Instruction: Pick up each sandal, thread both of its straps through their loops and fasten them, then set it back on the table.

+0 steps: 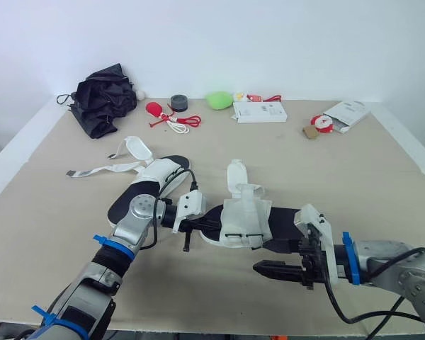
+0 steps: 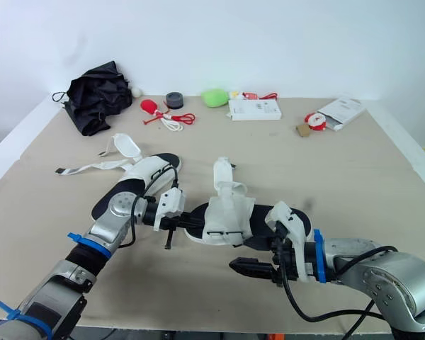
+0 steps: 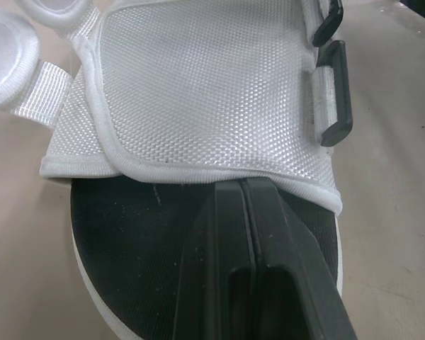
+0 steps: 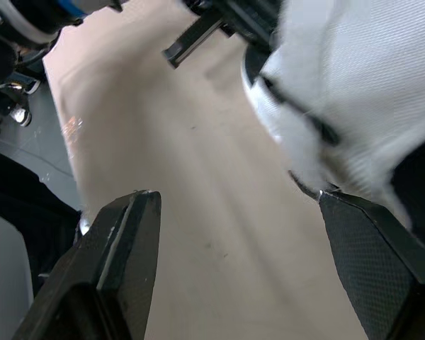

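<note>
Near the front edge of the surface lies the white-strapped sandal (image 1: pixel 244 221), one strap loose. The left gripper (image 1: pixel 189 228) rests closed jaws on its footbed. The right gripper (image 1: pixel 269 269) waits alongside, jaws wide open. Strap threading looks underway; next, the right jaws must close on the strap end.

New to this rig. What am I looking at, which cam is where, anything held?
A humanoid robot with two arms, each ending in a two-finger gripper. The two wide pictures come from a stereo camera on its head, looking down at a table. The two close-ups come from a camera on each wrist, looking along that gripper's fingers. On the table lie a middle sandal and a far sandal with loose straps; at the back, an umbrella and a box. The left gripper is shut, tips over the middle sandal. The right gripper is open beside that sandal. Nothing is held.
</note>
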Controlling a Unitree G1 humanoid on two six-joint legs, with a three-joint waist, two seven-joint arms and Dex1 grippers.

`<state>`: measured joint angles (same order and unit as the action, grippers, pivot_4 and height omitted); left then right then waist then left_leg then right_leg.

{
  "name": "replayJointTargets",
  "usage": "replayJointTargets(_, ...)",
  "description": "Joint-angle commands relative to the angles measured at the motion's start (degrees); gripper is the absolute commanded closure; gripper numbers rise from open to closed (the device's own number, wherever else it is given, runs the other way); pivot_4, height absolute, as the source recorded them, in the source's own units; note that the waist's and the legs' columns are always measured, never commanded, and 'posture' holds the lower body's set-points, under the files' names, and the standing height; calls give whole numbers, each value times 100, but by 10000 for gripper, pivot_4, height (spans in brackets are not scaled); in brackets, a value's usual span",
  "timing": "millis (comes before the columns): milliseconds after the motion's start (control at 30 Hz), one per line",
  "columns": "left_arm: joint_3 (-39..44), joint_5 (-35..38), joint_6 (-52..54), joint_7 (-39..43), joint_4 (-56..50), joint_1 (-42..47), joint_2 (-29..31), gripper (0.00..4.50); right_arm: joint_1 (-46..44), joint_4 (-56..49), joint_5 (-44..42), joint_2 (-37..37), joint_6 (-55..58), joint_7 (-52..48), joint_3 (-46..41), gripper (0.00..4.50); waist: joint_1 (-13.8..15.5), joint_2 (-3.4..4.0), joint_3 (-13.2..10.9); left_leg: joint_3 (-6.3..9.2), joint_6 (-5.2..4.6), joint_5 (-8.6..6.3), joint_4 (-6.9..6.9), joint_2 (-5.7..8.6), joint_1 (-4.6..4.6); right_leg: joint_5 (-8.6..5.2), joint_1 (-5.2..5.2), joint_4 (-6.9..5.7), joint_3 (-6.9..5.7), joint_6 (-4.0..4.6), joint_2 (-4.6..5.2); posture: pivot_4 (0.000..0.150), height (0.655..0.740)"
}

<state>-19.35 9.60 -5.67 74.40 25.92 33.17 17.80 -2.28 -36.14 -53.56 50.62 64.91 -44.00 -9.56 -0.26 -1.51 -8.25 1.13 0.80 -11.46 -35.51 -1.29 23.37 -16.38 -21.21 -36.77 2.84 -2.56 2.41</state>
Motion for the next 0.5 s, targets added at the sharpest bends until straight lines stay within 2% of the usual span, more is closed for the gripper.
replayJointTargets(33, -435, -630, 227, -60, 638, -330, 167, 45000, -49, 33, 45, 119, -168, -117, 1, 6752, 0, -1, -1, 1, 0, 0, 1, 1, 0, -1, 0, 0, -1, -1, -1, 1500, 7400)
replayJointTargets(267, -428, -628, 224, -52, 562, -377, 236, 45000, 233, 101, 120, 385, -403, -467, -158, 6752, -2, -9, -5, 0, 0, 0, 0, 0, -1, 0, 2, 0, 0, -1, -2, 1500, 7400)
replayJointTargets(500, -447, -627, 247, -70, 536, -371, 223, 45000, -198, 270, 96, -21, -375, -263, 380, 6752, -5, -9, -5, 0, 0, 0, 0, -5, -4, 2, 1, 0, 0, 1, -9, 1500, 7400)
